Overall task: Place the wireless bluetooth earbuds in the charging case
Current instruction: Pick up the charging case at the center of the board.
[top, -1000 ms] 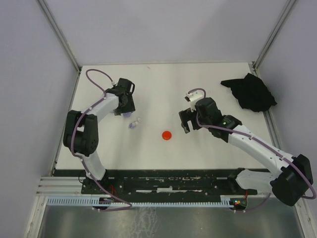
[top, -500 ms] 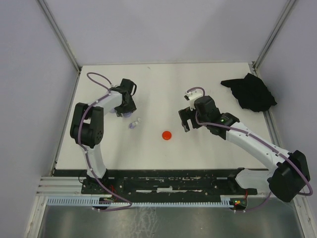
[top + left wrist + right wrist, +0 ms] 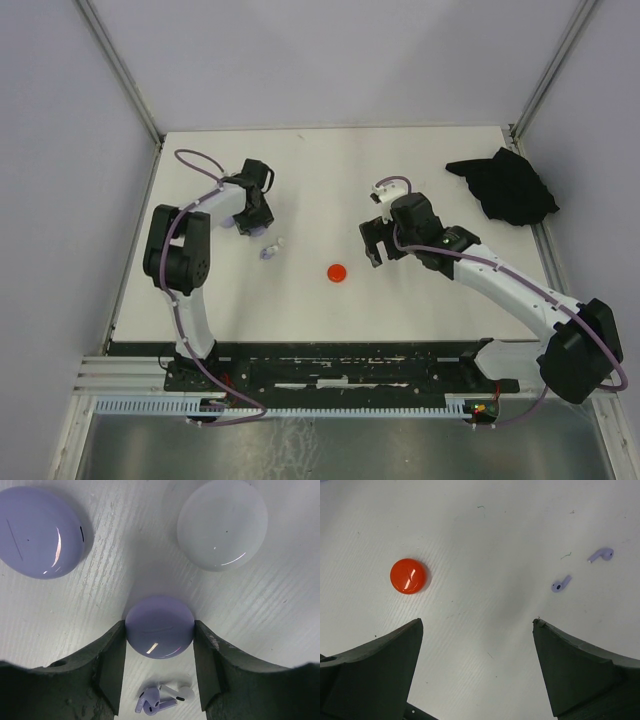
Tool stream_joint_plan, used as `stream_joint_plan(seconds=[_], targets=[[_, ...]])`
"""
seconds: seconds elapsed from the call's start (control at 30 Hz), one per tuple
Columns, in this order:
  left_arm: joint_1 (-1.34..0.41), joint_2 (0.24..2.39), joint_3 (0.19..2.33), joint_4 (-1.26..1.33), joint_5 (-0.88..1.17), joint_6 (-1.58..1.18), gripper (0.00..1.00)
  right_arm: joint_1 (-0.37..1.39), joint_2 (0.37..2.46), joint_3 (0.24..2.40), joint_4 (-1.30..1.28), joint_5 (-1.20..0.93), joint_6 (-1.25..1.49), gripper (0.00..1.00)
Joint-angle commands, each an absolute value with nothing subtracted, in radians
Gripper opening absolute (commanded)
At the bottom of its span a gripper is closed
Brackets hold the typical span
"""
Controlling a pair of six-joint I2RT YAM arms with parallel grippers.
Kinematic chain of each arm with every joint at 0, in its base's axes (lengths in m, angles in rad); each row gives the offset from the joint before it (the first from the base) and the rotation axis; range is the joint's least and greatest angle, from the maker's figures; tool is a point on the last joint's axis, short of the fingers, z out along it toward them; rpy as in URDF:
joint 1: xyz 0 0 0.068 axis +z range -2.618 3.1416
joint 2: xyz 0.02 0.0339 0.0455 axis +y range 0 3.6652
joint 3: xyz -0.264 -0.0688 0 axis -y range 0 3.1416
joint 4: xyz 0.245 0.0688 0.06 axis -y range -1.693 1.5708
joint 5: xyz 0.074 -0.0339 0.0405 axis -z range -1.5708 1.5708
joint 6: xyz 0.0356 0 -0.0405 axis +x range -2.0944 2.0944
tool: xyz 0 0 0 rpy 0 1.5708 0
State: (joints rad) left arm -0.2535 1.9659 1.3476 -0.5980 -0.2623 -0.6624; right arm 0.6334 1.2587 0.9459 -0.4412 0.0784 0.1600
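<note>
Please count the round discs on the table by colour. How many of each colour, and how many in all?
Lilac discs: 2
White disc: 1
Red disc: 1
Total: 4

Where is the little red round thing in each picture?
Top external: the red round case lies mid-table, down-left of the right end effector.
Left wrist: not in it; the left end effector pinches a lilac case.
Right wrist: upper left of the picture.
Shared landmark: the loose earbuds, left of it from above, just at the top left corner in the right wrist view, bottom middle in the left wrist view.
</note>
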Motion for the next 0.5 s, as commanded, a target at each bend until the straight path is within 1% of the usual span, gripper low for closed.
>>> stream_joint_plan(seconds=[0.0, 0.2, 0.37, 0.47], targets=[[-0.25, 1.912, 1.312, -0.537, -0.235, -0.656, 0.54, 0.63, 1.253, 0.995, -0.399, 0.052, 0.166, 0.99], [-0.252, 1.8, 1.248, -0.474, -0.193, -0.562, 0.47, 0.628, 1.246, 1.029, -0.405, 0.024, 0.175, 0.99], [-0.26, 1.679, 1.168, -0.369, -0.04, -0.448, 0.45, 0.629, 1.255, 1.069, -0.4, -0.023, 0.212, 0.99], [-0.273, 1.606, 1.127, -0.321, 0.033, -0.382, 0.44, 0.629, 1.261, 1.097, -0.385, -0.086, 0.27, 1.0]])
